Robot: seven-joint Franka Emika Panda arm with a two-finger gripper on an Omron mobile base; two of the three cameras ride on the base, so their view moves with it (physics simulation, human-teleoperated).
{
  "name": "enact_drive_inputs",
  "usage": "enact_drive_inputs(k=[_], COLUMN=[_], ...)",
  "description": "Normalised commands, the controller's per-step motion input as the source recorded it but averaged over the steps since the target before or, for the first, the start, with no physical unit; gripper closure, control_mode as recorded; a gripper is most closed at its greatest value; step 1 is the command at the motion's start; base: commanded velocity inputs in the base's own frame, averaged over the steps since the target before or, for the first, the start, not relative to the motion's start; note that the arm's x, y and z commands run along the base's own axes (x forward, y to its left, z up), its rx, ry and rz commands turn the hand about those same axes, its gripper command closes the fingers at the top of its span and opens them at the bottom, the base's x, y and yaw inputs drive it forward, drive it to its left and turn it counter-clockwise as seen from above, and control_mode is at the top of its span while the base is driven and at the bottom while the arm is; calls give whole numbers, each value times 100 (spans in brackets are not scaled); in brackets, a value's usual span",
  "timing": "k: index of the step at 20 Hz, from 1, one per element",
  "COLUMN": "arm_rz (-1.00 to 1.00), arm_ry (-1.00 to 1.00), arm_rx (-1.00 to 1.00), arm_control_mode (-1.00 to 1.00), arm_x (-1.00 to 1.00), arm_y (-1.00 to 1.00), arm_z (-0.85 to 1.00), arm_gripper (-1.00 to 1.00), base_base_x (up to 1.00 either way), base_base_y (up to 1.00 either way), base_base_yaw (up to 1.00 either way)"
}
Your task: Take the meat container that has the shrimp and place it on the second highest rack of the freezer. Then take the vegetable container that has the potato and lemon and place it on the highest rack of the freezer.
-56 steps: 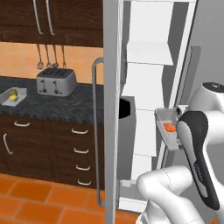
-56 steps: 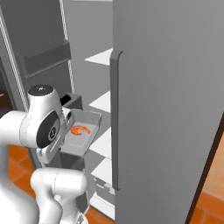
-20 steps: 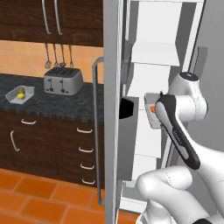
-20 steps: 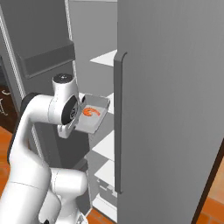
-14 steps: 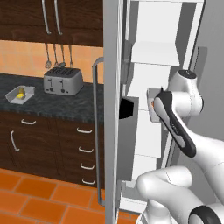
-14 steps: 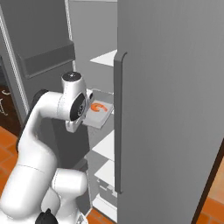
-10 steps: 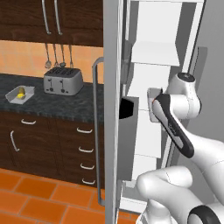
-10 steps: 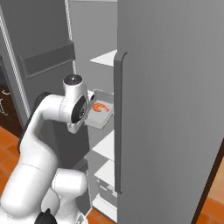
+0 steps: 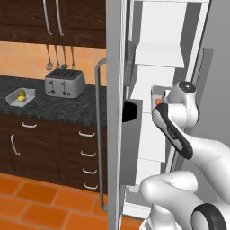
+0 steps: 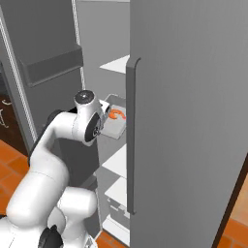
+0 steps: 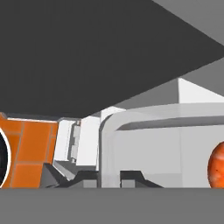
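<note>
A white robot arm w/ dark joints reaches into the open freezer [image 10: 193, 97], a tall grey-and-white unit. The arm holds a pale grey meat container [image 10: 115, 125] at about mid-height, just inside the freezer opening. In the right base view the container sits tilted, its far end in over the white shelves, near end at the gripper [image 10: 102, 127]. A curled orange shrimp [image 10: 116, 115] lies inside it. In the left base view the shrimp [image 9: 157, 101] shows as a small orange spot beside the arm's wrist, w/ the container's edge [image 9: 158, 91] just above it.

Hand view: the two dark fingertips [image 11: 131, 176] sit on either side of the container's near wall [image 11: 110, 148], pinching it. The shrimp [image 11: 217, 168] shows at the far right edge, inside the tray. Orange floor tiles [image 11: 30, 153] show at lower left.

The highest rack [image 9: 161, 58] is a flat white shelf above the container. Whether the container touches the shelf below it can't be told; the arm hides that spot.

Left of the freezer, a dark counter [image 9: 54, 101] runs along the wall. A silver toaster [image 9: 64, 83] stands on it. Further left on the counter is the vegetable container [image 9: 20, 97], w/ the yellow lemon [image 9: 20, 93] in it. The potato is too small to make out. Utensils [image 9: 58, 56] hang on the wall above the toaster.
</note>
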Motion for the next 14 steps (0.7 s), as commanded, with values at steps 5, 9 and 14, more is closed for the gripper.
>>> enact_drive_inputs(k=[5, 9, 14], arm_rz=[0, -3, -2], arm_ry=[2, 0, -1], arm_rx=[0, 0, 0], arm_control_mode=[-100, -100, -100], arm_x=[47, 41, 40], arm_y=[-25, -2, -1], arm_z=[7, 0, 0], arm_gripper=[100, 100, 100], base_base_x=[0, 0, 0], base_base_y=[0, 0, 0], base_base_yaw=[0, 0, 0])
